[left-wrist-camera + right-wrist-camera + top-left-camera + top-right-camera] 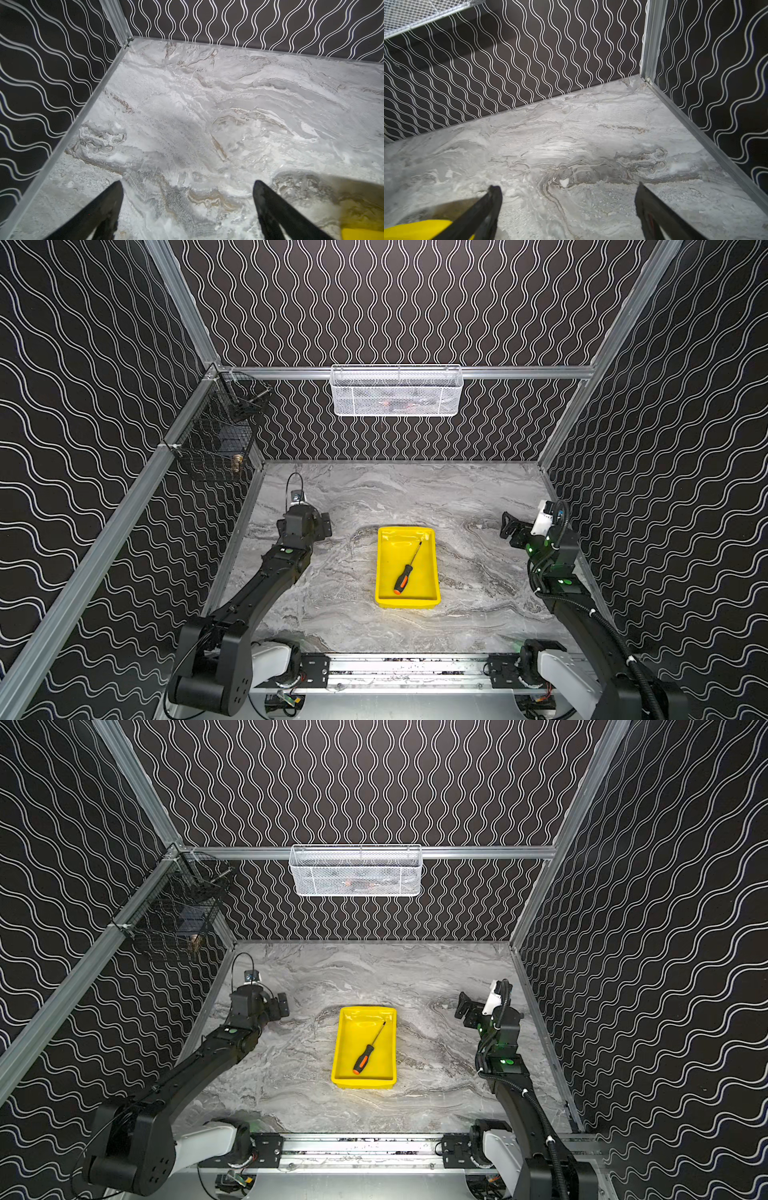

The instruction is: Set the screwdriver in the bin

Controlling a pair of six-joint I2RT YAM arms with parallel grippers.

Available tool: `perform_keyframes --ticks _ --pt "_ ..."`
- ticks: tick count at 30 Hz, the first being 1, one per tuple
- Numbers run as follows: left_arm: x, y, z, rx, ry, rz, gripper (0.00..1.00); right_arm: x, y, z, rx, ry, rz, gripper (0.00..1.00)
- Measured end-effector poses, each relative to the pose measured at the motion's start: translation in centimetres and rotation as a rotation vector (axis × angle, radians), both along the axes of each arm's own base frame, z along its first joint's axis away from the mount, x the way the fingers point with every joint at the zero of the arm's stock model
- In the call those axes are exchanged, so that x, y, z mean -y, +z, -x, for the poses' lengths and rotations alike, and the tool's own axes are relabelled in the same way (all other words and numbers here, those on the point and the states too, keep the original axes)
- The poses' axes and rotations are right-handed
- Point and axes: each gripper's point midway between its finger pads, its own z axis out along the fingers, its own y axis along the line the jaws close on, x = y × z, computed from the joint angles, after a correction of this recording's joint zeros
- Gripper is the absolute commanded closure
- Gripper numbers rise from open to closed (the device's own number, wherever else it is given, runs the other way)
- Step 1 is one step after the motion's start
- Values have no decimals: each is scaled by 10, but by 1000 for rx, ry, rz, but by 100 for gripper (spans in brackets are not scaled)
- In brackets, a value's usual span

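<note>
The slim screwdriver (pixel 409 568), with its black-and-orange handle and thin dark shaft, lies diagonally inside the shallow, glossy yellow plastic bin (pixel 380 572) at mid-table. The left gripper (pixel 188 182) and right gripper (pixel 568 186) hover on either side of the bin, well apart from it, jaws spread wide and empty. The table (pixel 478 497) is grey marble-patterned. The walls (pixel 415 302) are black with white wavy lines.

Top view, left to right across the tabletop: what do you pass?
In a top view: left gripper → bin, with the screwdriver lying inside it → right gripper.
</note>
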Motion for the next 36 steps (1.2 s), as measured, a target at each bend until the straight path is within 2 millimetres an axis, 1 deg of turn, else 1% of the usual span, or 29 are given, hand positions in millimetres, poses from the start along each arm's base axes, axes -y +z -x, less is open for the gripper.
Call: perform_keyframes --ticks 2,4,8,9,10,13,16,18,20,23,25,30,32,33,36 --pt "-4 -7 0 16 -4 -12 1 1 0 -4 10 2 24 1" --pt "-7 -15 -2 38 -13 -31 1 2 -4 -8 1 3 48 0" --pt "-13 -44 2 40 -33 -92 1 7 -19 -13 -2 -15 81 0" --pt "-15 -48 2 42 -31 -93 1 7 -23 -13 -2 -19 83 0" --pt "-19 -48 1 46 -29 -102 1 8 -29 -14 -6 -22 85 0" --pt "-26 -39 -7 108 -19 -105 1 9 -41 -19 -14 -23 98 0" --pt "-24 -37 -13 134 -51 -106 1 9 -49 -27 -12 -17 115 0" --pt "-26 -42 -14 132 -58 -117 1 8 -57 -31 -15 -5 122 0" --pt "-28 -52 -12 128 -58 -114 1 6 -65 -33 -34 7 133 0" --pt "-27 -68 -8 111 -69 -110 1 7 -66 -39 -36 9 140 0" --pt "-27 -75 -8 110 -70 -108 1 7 -69 -41 -38 11 144 0" --pt "-22 -84 -15 127 -102 -100 1 4 -91 -36 -63 31 156 0" --pt "-20 -92 -13 115 -120 -104 1 2 -101 -30 -67 41 158 0" --pt "-19 -92 -13 114 -123 -102 1 2 -104 -27 -62 42 161 0" --pt "-15 -85 -20 143 -145 -96 1 2 -113 -18 -40 38 165 0"
